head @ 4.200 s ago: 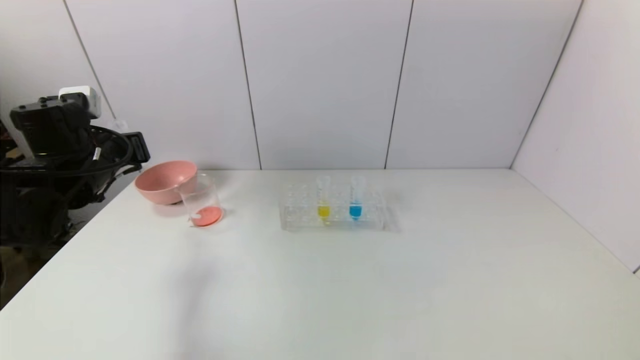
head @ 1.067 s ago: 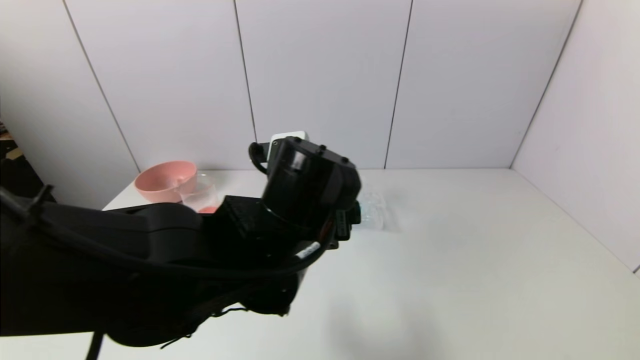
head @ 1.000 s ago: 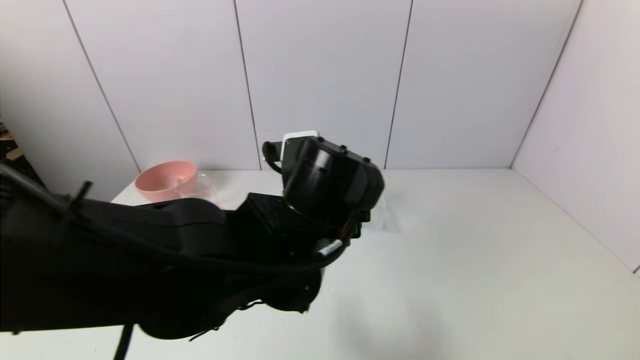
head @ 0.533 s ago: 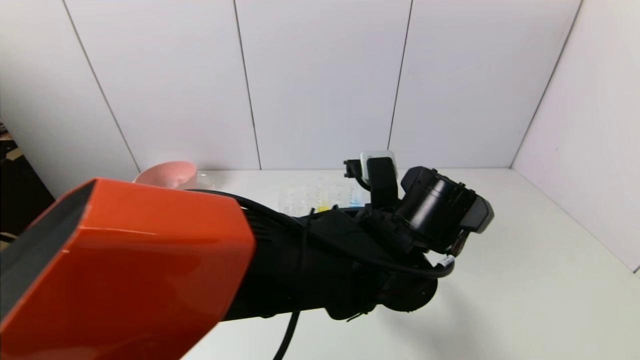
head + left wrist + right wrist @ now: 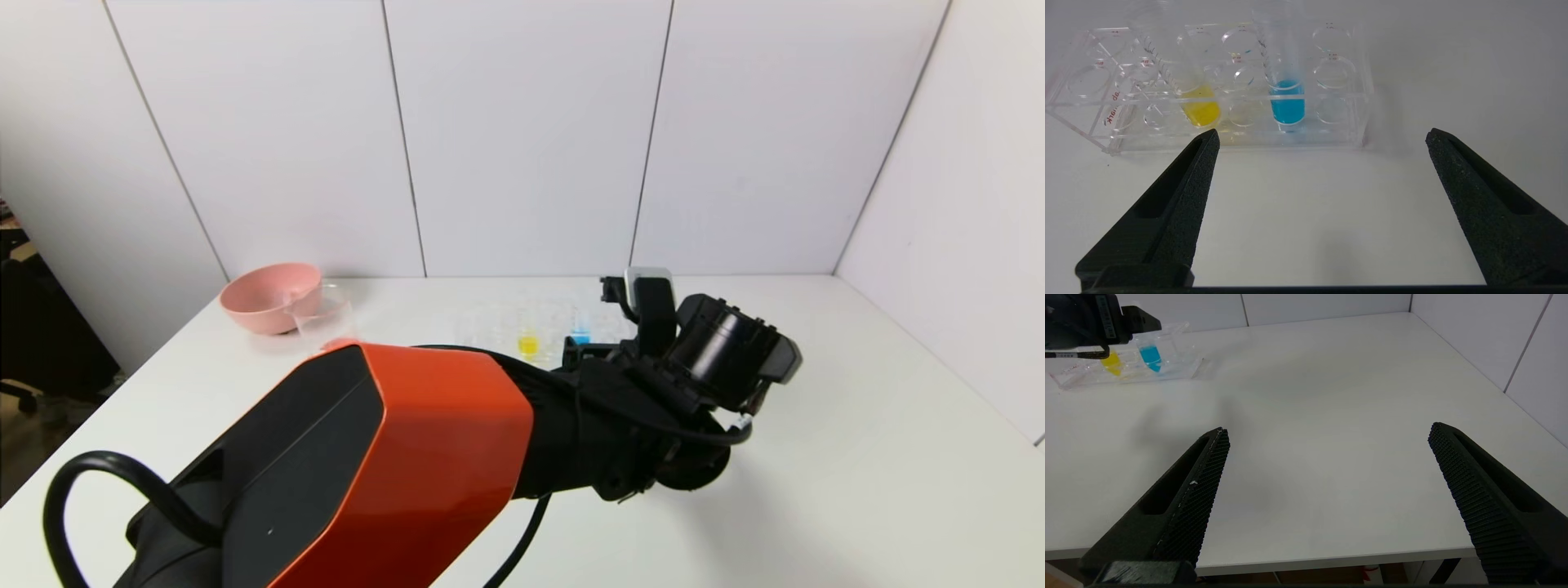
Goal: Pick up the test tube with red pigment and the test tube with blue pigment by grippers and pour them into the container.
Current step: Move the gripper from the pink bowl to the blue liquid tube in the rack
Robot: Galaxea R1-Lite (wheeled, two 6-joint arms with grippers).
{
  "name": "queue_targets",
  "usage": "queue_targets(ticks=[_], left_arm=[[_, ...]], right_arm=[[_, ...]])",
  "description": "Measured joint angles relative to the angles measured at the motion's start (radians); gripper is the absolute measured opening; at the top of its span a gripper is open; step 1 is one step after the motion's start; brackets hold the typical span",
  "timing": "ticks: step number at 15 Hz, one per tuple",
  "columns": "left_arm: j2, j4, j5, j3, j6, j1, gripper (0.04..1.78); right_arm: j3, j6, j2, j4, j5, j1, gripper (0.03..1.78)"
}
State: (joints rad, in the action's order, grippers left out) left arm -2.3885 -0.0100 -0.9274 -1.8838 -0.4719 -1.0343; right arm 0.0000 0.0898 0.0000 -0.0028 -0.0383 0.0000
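Looking across the scene, you have the white counter as the biggest thing, running back to pale wall panels. Over it, from the near left, your left arm reaches forward with its orange and black housing filling much of the head view. Its left claw hovers just above the counter in front of the clear tube rack, fingers spread wide with nothing between them; in the left wrist view the blue tube sits in the gap between the two black fingers, farther off. Your right claw is also spread wide and empty, held low over the near right part of the counter, well apart from the rack, which shows far off in its view. Next down in size, the pink bowl sits at the far left of the counter, and the container, a clear glass beaker, stands just beside it on the rack's side, with reddish liquid at its bottom partly hidden by your arm. The test tube with blue pigment stands upright in the rack, and the yellow tube stands in another hole near it, one empty hole between them. You cannot make out the test tube with red pigment in any view.
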Motion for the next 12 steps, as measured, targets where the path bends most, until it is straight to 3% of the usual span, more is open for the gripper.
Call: queue_targets(ticks=[5,12], left_arm=[[-0.087,-0.038,0.009,-0.1,0.093,0.077,1.76],[-0.158,-0.321,0.038,-0.104,0.227,0.138,1.76]], right_arm=[[0.0,0.0,0.0,0.0,0.0,0.0,1.77],[0.0,0.0,0.0,0.0,0.0,0.0,1.77]])
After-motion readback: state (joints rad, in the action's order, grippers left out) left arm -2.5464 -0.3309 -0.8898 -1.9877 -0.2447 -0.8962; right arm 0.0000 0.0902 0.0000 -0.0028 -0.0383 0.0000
